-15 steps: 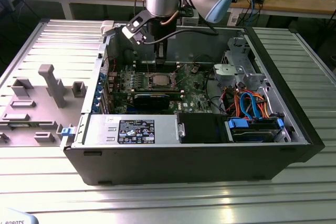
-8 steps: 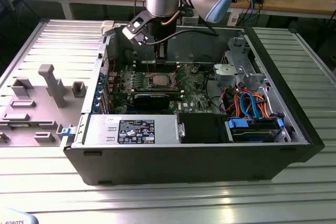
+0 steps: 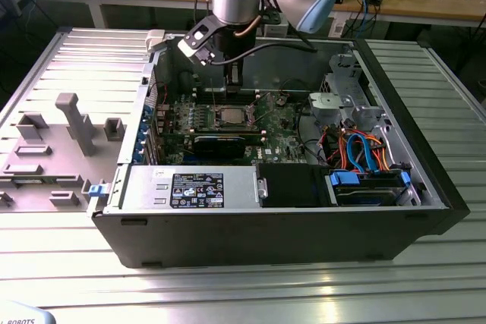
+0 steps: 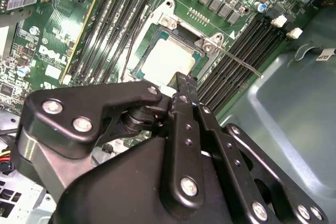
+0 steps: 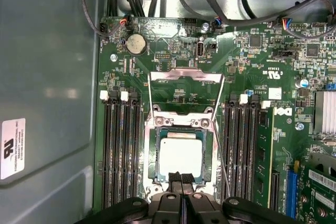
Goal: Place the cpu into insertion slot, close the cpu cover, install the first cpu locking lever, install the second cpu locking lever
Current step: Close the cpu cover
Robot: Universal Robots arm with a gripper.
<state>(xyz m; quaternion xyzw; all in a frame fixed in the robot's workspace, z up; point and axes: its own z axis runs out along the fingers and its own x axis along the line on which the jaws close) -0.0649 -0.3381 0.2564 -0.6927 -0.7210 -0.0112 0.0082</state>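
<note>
Black gripper (image 5: 181, 177), jaws pinched together empty, is hovering beside the seated silver-grey square cpu (image 5: 180, 153); the open silver cover frame (image 5: 185, 74) is wanting even pressure.

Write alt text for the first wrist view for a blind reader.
A silver chip sits in the socket on a green circuit board, its metal cover swung open. The black gripper hangs close to the chip's edge.

Exterior view: raised, oblique, computer case (image 3: 273, 242) mid-frame. Both my wrist views: close above the motherboard (image 5: 252, 61), sharing the insertion slot (image 5: 154, 153).
</note>
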